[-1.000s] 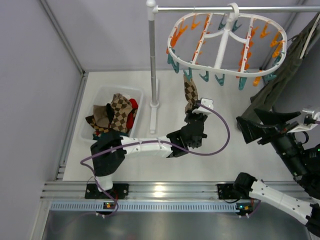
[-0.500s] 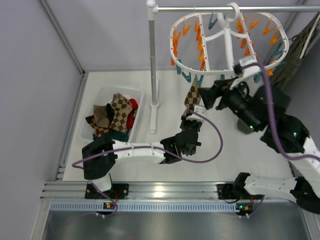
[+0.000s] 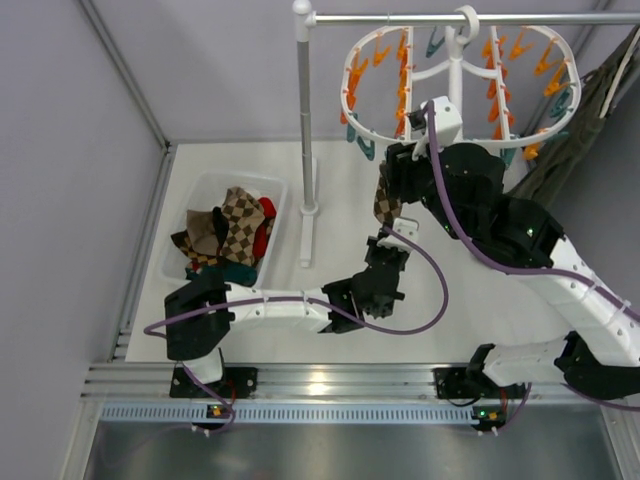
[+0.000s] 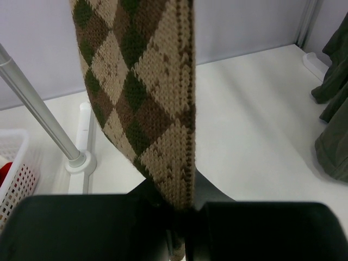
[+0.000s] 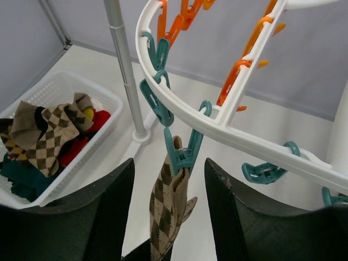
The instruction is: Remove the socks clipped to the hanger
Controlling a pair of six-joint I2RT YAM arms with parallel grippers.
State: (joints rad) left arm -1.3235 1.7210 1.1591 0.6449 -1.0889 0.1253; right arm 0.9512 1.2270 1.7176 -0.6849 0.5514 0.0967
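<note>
Argyle sock [image 4: 147, 109] in left gripper [image 4: 179, 220] (right gripper [image 5: 168, 168] above)

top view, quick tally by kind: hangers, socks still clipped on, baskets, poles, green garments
white plastic oval hanger: 1
brown argyle knitted sock clipped to it: 1
white plastic mesh basket: 1
grey metal pole: 1
olive-green cloth garment: 1
total: 5

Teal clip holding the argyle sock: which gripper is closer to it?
Right. The right gripper is at the teal clip, fingers either side; the left gripper grips the argyle sock lower down.
</note>
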